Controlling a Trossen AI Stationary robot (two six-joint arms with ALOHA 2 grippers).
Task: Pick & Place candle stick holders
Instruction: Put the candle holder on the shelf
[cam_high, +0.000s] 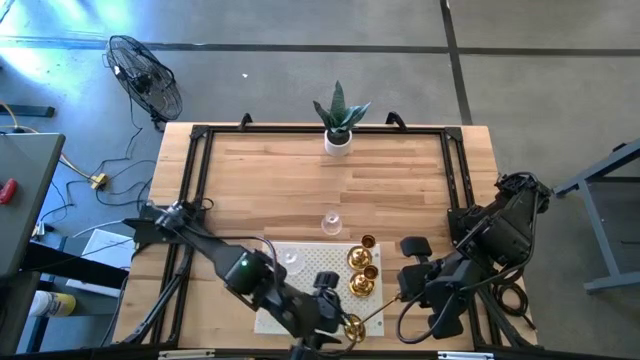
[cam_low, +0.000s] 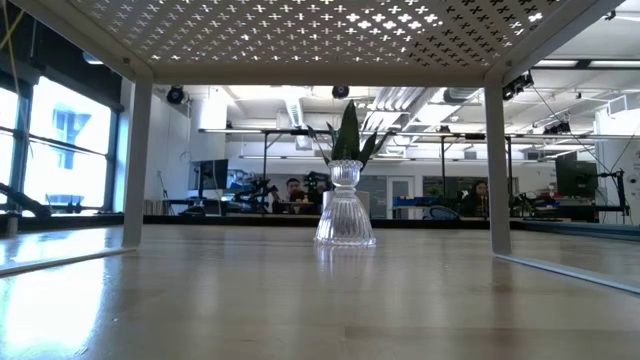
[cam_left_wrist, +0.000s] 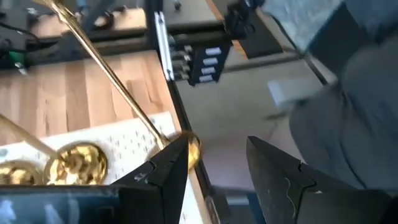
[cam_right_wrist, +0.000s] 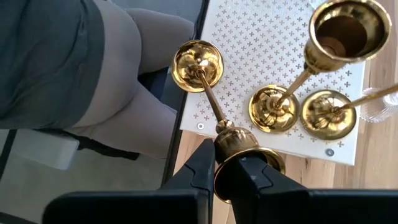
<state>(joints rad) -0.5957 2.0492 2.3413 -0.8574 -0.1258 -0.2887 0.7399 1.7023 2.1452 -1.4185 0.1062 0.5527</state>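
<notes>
My right gripper (cam_right_wrist: 233, 180) is shut on a gold brass candle stick holder (cam_high: 375, 312), held out over the near right corner of the white perforated tray (cam_high: 310, 262). My left gripper (cam_left_wrist: 217, 142) stands open at that holder's round base (cam_left_wrist: 194, 151). Two more brass holders (cam_right_wrist: 292, 81) stand on their bases on the tray. A clear glass holder (cam_high: 291, 258) is on the tray's left part. Another glass holder (cam_low: 345, 215) stands on the bare table beyond the tray. My right gripper pinches the brass holder's cup end (cam_right_wrist: 239, 146) between its two fingers, coming slanting down from the table's right side. The holder is lifted clear and lies tilted, its stem (cam_right_wrist: 210, 99) running away from the fingers to the base (cam_right_wrist: 198, 65). My left gripper has one finger (cam_left_wrist: 168, 162) right beside the base; whether it touches cannot be told.
A white pot with a green plant (cam_high: 339, 120) stands at the table's far edge. A black frame (cam_high: 200, 135) runs round the tabletop. A seated person's lap (cam_right_wrist: 106, 81) shows just past the near edge. Bare wood lies between the tray and the plant.
</notes>
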